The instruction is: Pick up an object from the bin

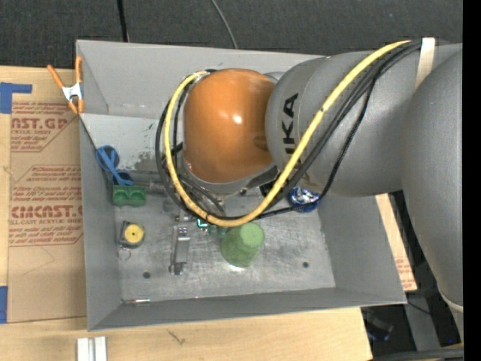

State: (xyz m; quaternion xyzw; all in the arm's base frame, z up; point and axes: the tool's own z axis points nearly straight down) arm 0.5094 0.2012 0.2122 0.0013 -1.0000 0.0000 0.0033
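Behind the near wall of the grey bin (pixel 225 307), the slim metal jaws reach down to the bare floor at lower centre-left of the frame. I cannot tell whether they are released or clenched, and nothing shows between them. A pale green rounded cup (pixel 242 244) lies just to their right, and a small yellow disc (pixel 132 235) lies to their left, apart from them. Further up on the left sits a green two-lobed block (pixel 128 195), with a blue looped piece (pixel 109 160) above it. A blue-and-white thing (pixel 304 197) peeks out under the arm (pixel 361 119). The arm's orange cover (pixel 222 122) hangs over the bin's far half.
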